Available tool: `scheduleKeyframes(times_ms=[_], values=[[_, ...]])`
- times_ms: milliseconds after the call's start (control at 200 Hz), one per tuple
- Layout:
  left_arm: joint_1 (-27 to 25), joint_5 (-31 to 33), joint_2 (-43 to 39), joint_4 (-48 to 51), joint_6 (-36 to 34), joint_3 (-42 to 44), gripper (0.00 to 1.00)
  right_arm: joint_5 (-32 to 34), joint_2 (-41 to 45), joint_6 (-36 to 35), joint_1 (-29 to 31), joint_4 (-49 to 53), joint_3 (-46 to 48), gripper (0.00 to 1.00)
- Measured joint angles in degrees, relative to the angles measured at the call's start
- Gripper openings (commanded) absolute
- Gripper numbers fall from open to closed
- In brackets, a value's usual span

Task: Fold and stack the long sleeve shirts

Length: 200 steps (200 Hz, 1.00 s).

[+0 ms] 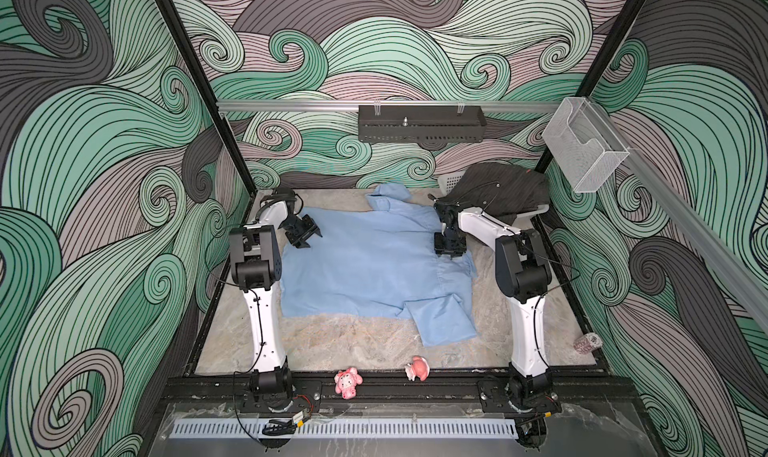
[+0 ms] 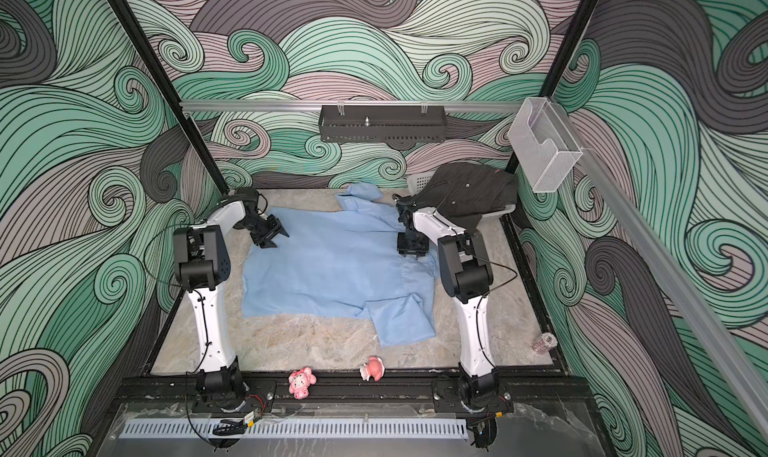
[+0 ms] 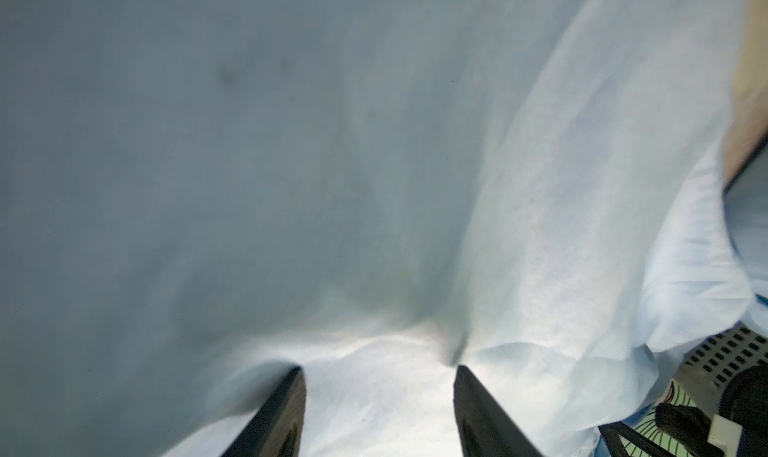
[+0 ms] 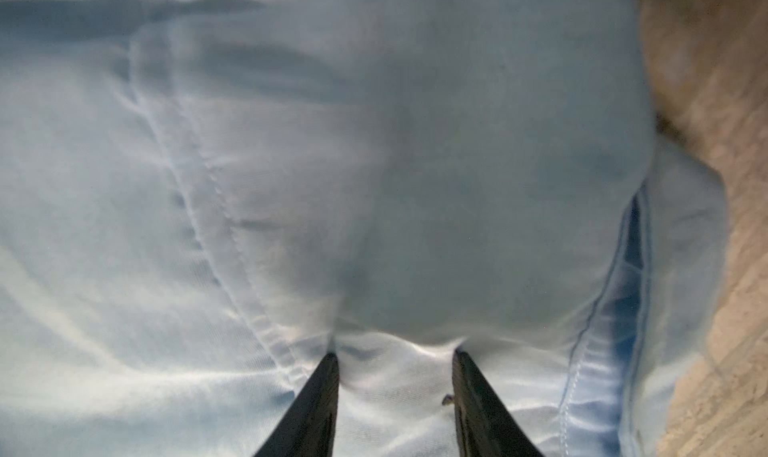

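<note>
Found light blue shirt (image 1: 365,268) spread flat on table (image 1: 353,351), laid out for folding; charcoal pinstriped shirt (image 1: 500,189) parked over far-right basket (image 1: 451,181), awaiting its turn. Logged left gripper (image 3: 378,371) and right gripper (image 4: 395,355) down on opposite sides of the blue cloth, jaws part-open, fabric puckered between tips, nothing pinched yet; judged set for a paired pinch.

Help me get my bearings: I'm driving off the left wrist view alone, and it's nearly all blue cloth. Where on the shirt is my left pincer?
Observer: Your left pincer is at the far left edge of the light blue shirt, which lies spread on the table.
Operator: And the other arm?
Observer: The right pincer is down on the shirt's right side, jaws apart, with cloth bunched between them.
Operator: Where's the second shirt?
Observer: The dark shirt lies heaped over a white basket in the far right corner.
</note>
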State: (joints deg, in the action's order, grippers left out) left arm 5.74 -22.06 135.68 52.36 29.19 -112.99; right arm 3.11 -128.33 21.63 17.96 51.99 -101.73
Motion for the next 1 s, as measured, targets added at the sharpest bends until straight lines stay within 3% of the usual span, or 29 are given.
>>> scheduleKeyframes(times_ms=[135, 270, 415, 625, 725, 811, 901, 1001], values=[[-0.7, -1.5, 5.5, 1.9, 0.0, -9.9, 0.62, 0.8, -4.0, -0.4, -0.3, 1.5, -7.5, 0.46], [-0.9, -2.1, 3.7, 2.3, -0.4, -8.0, 0.67, 0.5, -3.4, -1.4, -0.3, 2.8, -10.0, 0.53], [-0.1, -2.6, -10.1, 1.6, -0.7, 4.1, 0.71, 0.5, 5.9, -1.7, 0.7, 3.5, -5.5, 0.6], [4.6, -2.8, -45.0, -4.5, -0.6, 23.7, 0.72, -0.4, 32.0, 0.1, 2.6, 2.6, 9.9, 0.64], [8.0, -2.5, -56.7, -7.5, 0.7, 36.7, 0.72, -1.9, 42.0, 1.6, 3.0, 2.0, 20.0, 0.65], [9.9, -2.1, -61.7, -8.7, 2.2, 48.2, 0.72, -3.6, 47.2, 3.0, 3.0, 2.2, 28.9, 0.66], [11.5, -1.5, -61.7, -9.5, 3.6, 58.6, 0.73, -5.4, 50.8, 4.4, 3.1, 2.3, 36.5, 0.67], [13.1, -1.2, -61.6, -8.6, 5.0, 65.0, 0.73, -7.7, 54.5, 6.0, 3.3, 2.4, 42.9, 0.68]])
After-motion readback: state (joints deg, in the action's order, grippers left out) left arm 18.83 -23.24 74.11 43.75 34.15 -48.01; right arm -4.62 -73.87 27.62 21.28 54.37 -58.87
